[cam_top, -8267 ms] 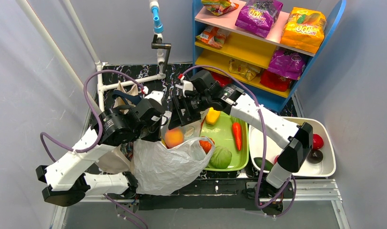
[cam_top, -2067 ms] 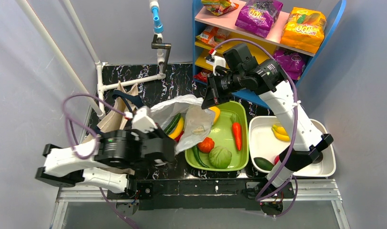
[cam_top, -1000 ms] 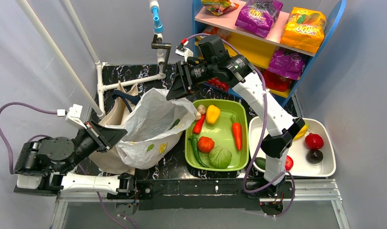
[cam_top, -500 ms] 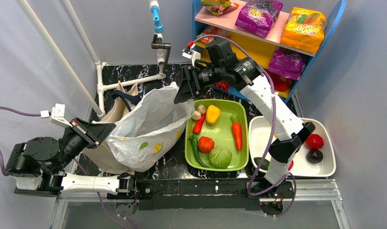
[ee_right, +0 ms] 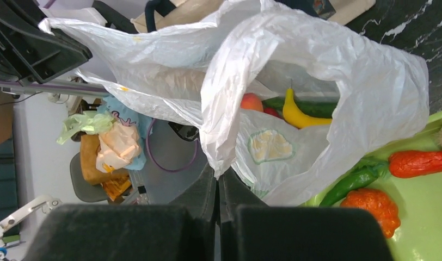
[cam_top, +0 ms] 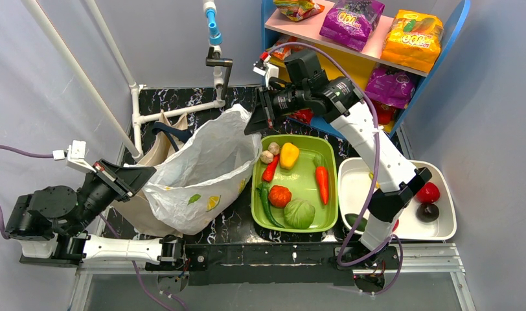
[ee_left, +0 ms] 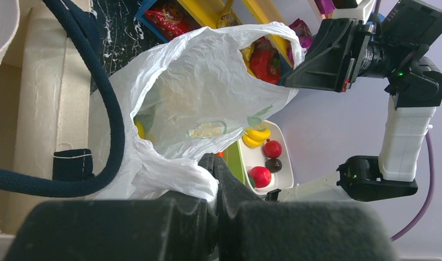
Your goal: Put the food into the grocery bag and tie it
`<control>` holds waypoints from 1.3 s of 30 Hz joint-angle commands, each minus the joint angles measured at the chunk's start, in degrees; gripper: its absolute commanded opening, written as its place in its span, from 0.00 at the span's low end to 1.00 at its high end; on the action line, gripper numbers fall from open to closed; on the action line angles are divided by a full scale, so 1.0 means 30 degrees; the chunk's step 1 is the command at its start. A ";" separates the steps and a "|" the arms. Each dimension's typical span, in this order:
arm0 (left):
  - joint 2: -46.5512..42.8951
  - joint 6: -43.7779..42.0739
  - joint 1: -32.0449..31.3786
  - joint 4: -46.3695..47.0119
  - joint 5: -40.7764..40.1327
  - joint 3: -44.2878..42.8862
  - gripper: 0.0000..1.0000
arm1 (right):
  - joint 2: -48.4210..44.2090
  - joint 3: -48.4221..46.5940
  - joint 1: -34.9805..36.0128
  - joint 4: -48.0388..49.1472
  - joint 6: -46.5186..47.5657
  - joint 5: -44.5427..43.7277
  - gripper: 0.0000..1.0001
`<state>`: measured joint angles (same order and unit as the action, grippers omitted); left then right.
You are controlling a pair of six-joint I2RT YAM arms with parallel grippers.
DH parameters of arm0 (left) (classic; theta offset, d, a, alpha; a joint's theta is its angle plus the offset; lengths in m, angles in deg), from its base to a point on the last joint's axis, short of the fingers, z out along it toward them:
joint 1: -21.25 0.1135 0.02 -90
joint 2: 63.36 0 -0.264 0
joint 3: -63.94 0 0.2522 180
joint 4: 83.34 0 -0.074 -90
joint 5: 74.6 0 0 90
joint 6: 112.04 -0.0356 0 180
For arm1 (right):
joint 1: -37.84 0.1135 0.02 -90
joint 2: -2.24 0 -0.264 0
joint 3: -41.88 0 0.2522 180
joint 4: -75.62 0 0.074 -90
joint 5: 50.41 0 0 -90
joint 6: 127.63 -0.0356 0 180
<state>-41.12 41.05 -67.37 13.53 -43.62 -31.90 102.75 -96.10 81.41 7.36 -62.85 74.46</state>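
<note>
Left jaws clenched on a bunched edge of the grocery bag, held up at near left. Right jaws clenched on the opposite edge, held up near the shelf unit. Bag stretched between them, mouth open, bottom on the dark marbled surface, just left of the green tray, in front of a beige tote. Inside, per right wrist view: banana, peach, cucumber. Purple packet and orange-yellow packet sit on the top shelf.
</note>
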 commanded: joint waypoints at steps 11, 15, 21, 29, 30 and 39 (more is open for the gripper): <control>0.4847 -0.5684 -0.0052 0.3328 0.3642 -0.2031 0.00 | 0.0874 -0.3473 0.0732 -0.1644 0.0518 0.5777 0.01; 0.5765 -0.6387 -0.0063 0.3880 0.4251 -0.2044 0.00 | 0.0862 -0.2286 0.1809 -0.2295 0.1252 0.6414 0.01; 0.5986 -0.6086 -0.0065 0.3624 0.4553 -0.1555 0.03 | 0.1698 -0.2129 0.3105 -0.2985 0.2105 0.6801 0.01; 0.4906 -0.3630 -0.0050 0.2138 0.5827 0.0250 0.06 | 0.4531 -0.3624 0.4793 -0.2214 0.1596 0.8883 0.01; 0.4816 -0.3441 -0.0065 0.2041 0.5886 0.0454 0.06 | 0.4722 -0.3649 0.5037 -0.2094 0.1467 0.8982 0.01; 0.3795 -0.4093 -0.0061 0.3781 0.6244 0.1902 0.10 | 0.4025 -0.1850 0.7222 0.2095 -0.1368 1.3344 0.01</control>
<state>-30.10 29.93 -67.37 24.00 -24.54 -25.52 118.53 -104.10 102.72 7.25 -63.92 109.50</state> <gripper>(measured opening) 0.094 0.029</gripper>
